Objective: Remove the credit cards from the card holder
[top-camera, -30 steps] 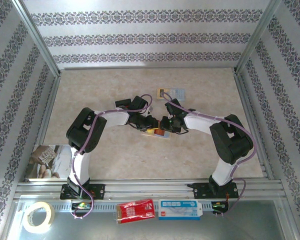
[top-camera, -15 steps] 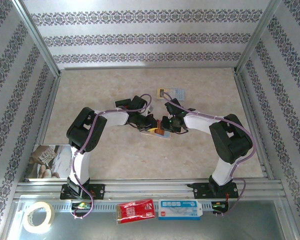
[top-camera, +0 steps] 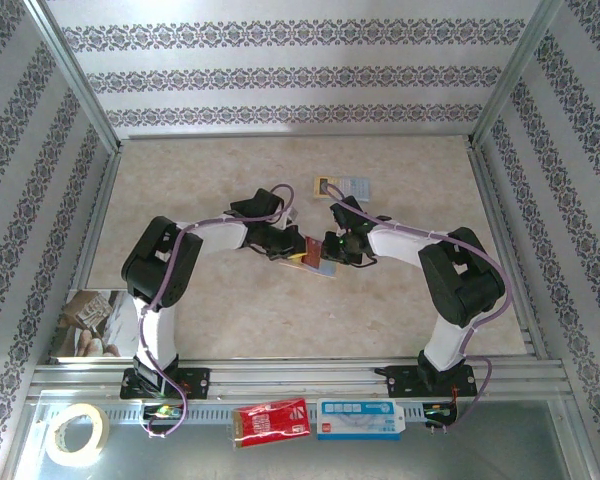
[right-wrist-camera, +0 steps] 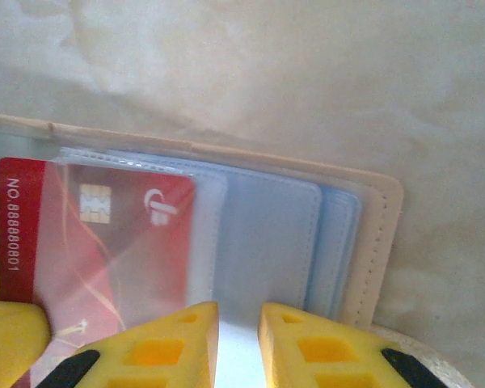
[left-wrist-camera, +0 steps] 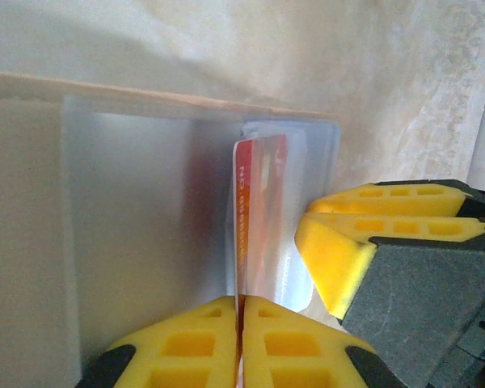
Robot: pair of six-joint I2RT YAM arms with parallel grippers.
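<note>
1. Left gripper (left-wrist-camera: 240, 314) clamps the red card (left-wrist-camera: 257, 202), bottom centre of its wrist view
2. Card sits partly inside the holder (right-wrist-camera: 275, 234), left end sticking out
3. Right gripper (right-wrist-camera: 238, 323) is over the holder's clear sleeves, jaws part open
4. Holder lies open on the table (top-camera: 230, 320), mid-frame from above

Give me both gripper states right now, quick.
Left gripper: shut on the red credit card, which is partly out of its sleeve.
Right gripper: part open over the card holder's clear sleeves.
</note>
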